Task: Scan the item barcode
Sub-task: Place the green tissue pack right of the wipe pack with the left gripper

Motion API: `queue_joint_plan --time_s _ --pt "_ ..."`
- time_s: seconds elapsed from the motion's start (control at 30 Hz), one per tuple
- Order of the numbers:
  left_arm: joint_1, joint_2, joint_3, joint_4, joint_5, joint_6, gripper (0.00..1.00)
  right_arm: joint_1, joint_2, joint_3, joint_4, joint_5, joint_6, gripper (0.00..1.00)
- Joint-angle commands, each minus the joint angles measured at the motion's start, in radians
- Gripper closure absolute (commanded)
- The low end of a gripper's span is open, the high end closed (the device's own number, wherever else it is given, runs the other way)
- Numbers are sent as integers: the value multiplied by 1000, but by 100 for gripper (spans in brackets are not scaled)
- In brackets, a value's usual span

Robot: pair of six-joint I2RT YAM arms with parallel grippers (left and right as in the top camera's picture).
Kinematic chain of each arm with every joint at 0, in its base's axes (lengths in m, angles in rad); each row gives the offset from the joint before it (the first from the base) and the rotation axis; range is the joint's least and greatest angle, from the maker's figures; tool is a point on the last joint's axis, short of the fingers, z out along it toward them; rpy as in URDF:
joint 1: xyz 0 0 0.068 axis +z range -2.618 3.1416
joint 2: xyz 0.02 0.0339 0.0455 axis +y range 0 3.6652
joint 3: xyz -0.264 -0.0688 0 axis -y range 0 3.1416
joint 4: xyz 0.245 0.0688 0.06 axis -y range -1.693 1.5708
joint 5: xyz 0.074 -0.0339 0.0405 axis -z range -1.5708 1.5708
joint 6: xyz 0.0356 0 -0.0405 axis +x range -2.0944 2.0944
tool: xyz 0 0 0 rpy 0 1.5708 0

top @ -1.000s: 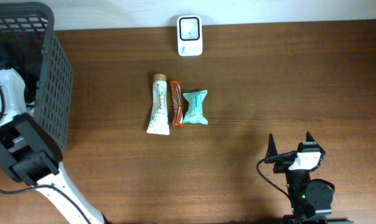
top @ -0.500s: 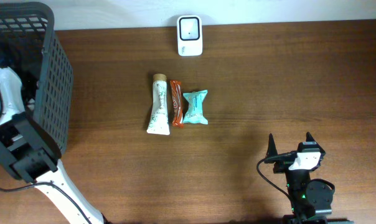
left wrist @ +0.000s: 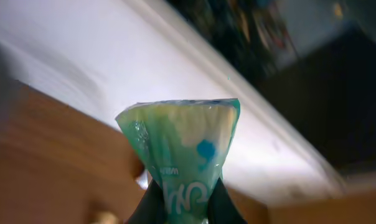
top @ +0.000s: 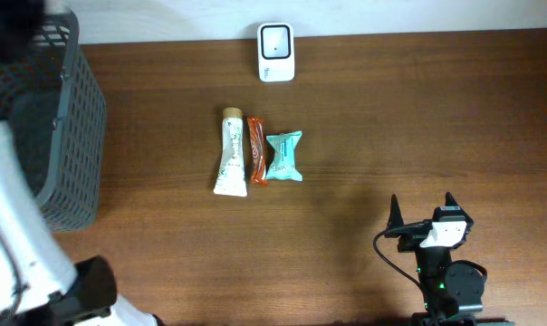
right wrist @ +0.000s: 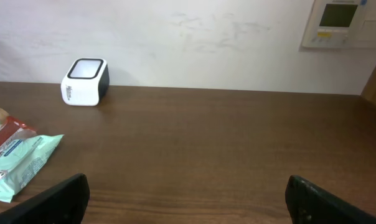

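Left gripper (left wrist: 185,205): fingers (left wrist: 145,208) nearly together, clamped on the lower neck of a teal-and-white packet (left wrist: 182,140). The packet is upright, its crimped top flaring above the jaws, held clear of the table, with a white wall behind it. Overhead, the left arm (top: 11,226) is a blur at the left edge beside the grey basket (top: 74,136); the packet itself cannot be made out there. Right gripper (right wrist: 191,200): fingers (right wrist: 60,199) spread wide, holding nothing, touching nothing, low over the table (top: 418,109) at its near right. Mid-table, a row of three, side by side: white tube (top: 230,154), orange bar (top: 256,149), teal pouch (top: 283,156). Far edge: white scanner (top: 275,52), well apart from the right gripper.
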Motion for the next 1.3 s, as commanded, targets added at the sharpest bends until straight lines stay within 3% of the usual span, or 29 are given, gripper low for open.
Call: queue_joint_plan --time_s 0.0,0.13,0.27,0.37,0.53,0.6,0.63,0.67,0.8,0.83,0.87,0.9,0.93,1.03,1.13,1.2,1.27 --pt "-251 71 -11 -1 -21 0 100 -5 -4 -7 -5 2 0 1" --pt "-537 214 -12 -2 -165 76 99 -5 -4 -7 -5 2 0 1" --pt "-723 386 -12 -26 -227 76 97 -5 -4 -7 -5 2 0 1" --pt "-810 498 -12 -27 -269 76 90 -5 -4 -7 -5 2 0 1" --pt "-885 620 -12 -29 -287 76 88 -5 -4 -7 -5 2 0 1" --pt "-905 652 -12 -75 -369 76 85 -5 -4 -7 -5 2 0 1" --pt "-920 673 -12 -114 -436 76 75 -5 -4 -7 -5 2 0 1" --pt "-930 684 -12 -140 -473 76 72 -5 -4 -7 -5 2 0 1" --pt "-969 726 -19 -180 -563 75 70 -5 -4 -7 -5 2 0 1" --pt "-974 735 -19 -180 -564 75 61 -5 -4 -7 -5 2 0 1" --pt "-975 741 -19 -180 -564 75 34 -5 -4 -7 -5 2 0 1" --pt "-975 742 -19 -180 -564 75 27 -5 -4 -7 -5 2 0 1" --pt "-970 741 -17 -176 -563 75 12 -5 -4 -7 -5 2 0 1" --pt "-940 739 93 -209 -563 76 11 -5 -4 -7 -5 2 0 1" --pt "-879 721 395 -304 -557 112 11 -5 -4 -7 -5 2 0 1" --pt "-816 685 620 -357 -556 163 2 -5 -4 -7 -5 2 0 1" --pt "-732 595 689 -391 -568 181 1 -5 -4 -7 -5 2 0 1"
